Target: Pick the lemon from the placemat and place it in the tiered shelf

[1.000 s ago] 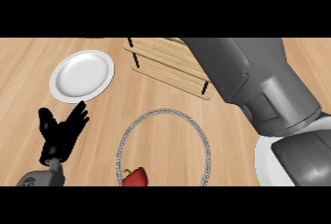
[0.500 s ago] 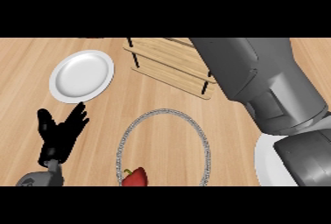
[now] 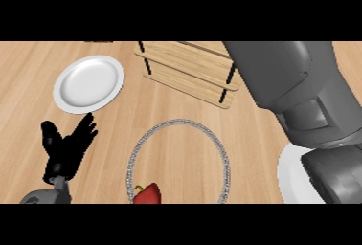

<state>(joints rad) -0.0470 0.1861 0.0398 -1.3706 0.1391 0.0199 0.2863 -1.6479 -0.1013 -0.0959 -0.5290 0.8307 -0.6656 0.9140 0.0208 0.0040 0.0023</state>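
1. The left hand (image 3: 67, 148) shows at the lower left of the counter (image 3: 176, 103), fingers straight and spread, pointing up, thumb out to the left. It holds nothing and touches nothing.
2. It stands left of the placemat (image 3: 132, 160) and below a white plate (image 3: 88, 83), apart from both.
3. The right forearm (image 3: 297, 91) comes in from the lower right and runs up past the top edge of the view. Its hand is out of sight, so I cannot tell how its fingers stand.
4. That forearm crosses the right end of the shelf (image 3: 187, 67) and hides part of a second plate (image 3: 291, 177).
5. The lemon cannot be seen; where it is I cannot tell.
6. A red thing (image 3: 148, 194) lies at the placemat's lower rim, cut by the view's edge.
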